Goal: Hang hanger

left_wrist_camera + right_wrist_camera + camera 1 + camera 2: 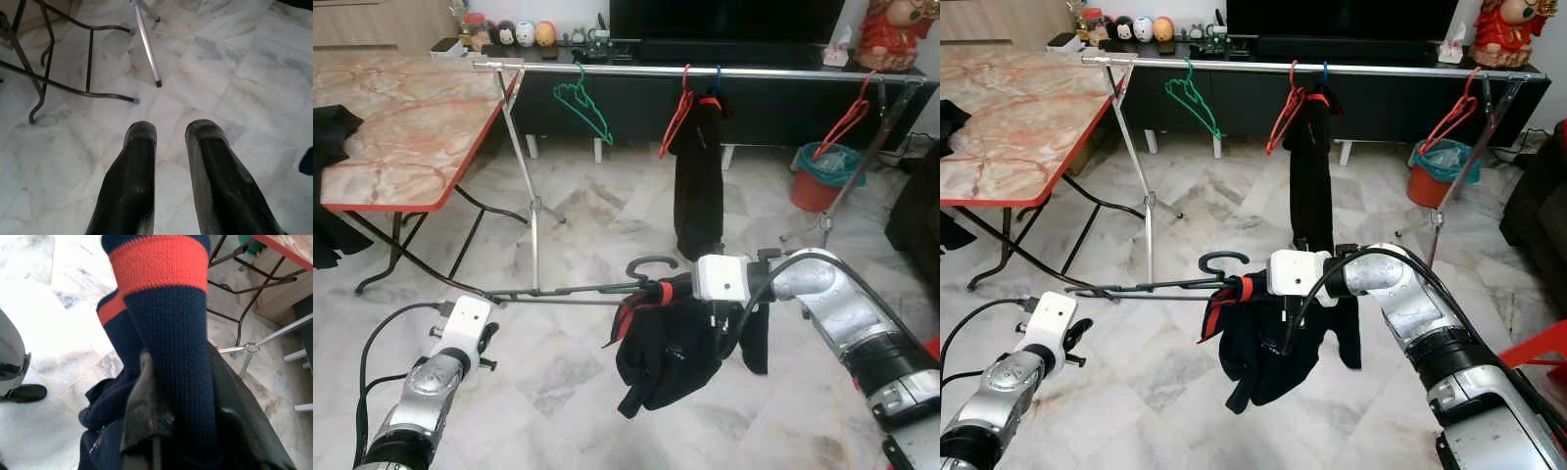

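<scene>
left claw (pixel 171 147): slightly parted, holding nothing | right claw (pixel 181 396): clamped on garment-draped hanger (pixel 651 264)

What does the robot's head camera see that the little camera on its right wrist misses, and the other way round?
Left eye view alone: the clothes rail with a green hanger, red hangers and a hung dark garment, plus the marble table and the left gripper. Right wrist view alone: the knit weave of the navy, orange-banded collar pinched between black fingers. Both: the right gripper holding the dark sweater above the tiled floor.
</scene>
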Controlling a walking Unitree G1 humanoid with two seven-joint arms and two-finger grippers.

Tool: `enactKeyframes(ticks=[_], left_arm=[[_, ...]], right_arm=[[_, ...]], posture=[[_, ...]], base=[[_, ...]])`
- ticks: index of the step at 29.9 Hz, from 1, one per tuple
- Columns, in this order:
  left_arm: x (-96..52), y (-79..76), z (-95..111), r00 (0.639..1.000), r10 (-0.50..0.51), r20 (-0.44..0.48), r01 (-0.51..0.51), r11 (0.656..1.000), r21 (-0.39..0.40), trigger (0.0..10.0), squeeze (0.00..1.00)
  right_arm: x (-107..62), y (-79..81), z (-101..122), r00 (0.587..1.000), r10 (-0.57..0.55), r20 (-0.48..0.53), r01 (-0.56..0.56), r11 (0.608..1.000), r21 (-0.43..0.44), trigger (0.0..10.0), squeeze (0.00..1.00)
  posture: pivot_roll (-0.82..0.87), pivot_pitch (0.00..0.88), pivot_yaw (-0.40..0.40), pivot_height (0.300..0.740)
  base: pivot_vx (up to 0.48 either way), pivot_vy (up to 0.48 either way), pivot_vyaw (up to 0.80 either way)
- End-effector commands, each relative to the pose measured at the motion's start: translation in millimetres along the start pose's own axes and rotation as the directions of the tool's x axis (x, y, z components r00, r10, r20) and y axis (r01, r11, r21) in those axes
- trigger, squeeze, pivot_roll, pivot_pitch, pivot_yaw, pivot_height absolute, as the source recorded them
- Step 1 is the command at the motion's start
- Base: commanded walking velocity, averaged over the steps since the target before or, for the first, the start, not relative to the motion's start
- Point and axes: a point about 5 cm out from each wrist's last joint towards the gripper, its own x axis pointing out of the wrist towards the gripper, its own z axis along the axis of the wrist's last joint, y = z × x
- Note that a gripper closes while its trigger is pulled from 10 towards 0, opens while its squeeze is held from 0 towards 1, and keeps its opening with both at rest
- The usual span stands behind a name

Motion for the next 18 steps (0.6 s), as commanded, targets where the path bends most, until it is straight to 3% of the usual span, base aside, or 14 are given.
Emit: enactKeyframes(ticks=[1,4,10,12,16,18], left_arm=[[-1.5,4.1,0,1.0,0.013,0.009,-0.013,1.0,0.004,10.0,0.0],[-1.1,8.1,4,0.999,0.036,0.037,-0.036,0.999,-0.011,10.0,0.0],[-2.0,14.0,22,0.981,0.083,0.175,-0.051,0.982,-0.181,10.0,0.0],[-2.5,15.9,25,0.976,0.105,0.193,-0.065,0.977,-0.201,10.0,0.0],[-3.2,21.3,30,0.96,0.173,0.222,-0.098,0.944,-0.314,10.0,0.0],[-2.6,18.5,29,0.964,0.153,0.217,-0.082,0.949,-0.305,10.0,0.0]], right_arm=[[-5.4,-3.3,5,1.0,0.019,0.008,-0.019,1.0,-0.02,10.0,0.0],[-5.6,0.7,1,0.999,0.047,-0.02,-0.047,0.998,-0.03,10.0,0.0],[-5.5,-1.0,-13,0.992,-0.006,-0.129,0.003,1.0,-0.028,10.0,0.0],[-5.7,-1.5,-16,0.987,-0.013,-0.16,0.008,1.0,-0.029,10.0,0.0],[-5.6,-4.2,-25,0.971,-0.056,-0.232,0.052,0.998,-0.025,10.0,0.0],[-5.2,-5.9,-26,0.969,-0.075,-0.236,0.071,0.997,-0.025,10.0,0.0]], posture=[[0.08,0.0,0.017,0.74],[0.08,0.0,0.018,0.74],[0.08,0.0,0.024,0.74],[0.08,0.0,0.024,0.74],[0.08,0.0,0.023,0.74],[0.08,0.0,0.023,0.74]], base=[[0.0,0.0,0.0],[0.0,0.0,0.0],[0.0,0.0,0.0],[0.0,0.0,0.0],[0.0,0.0,0.0],[0.0,0.0,0.0]])
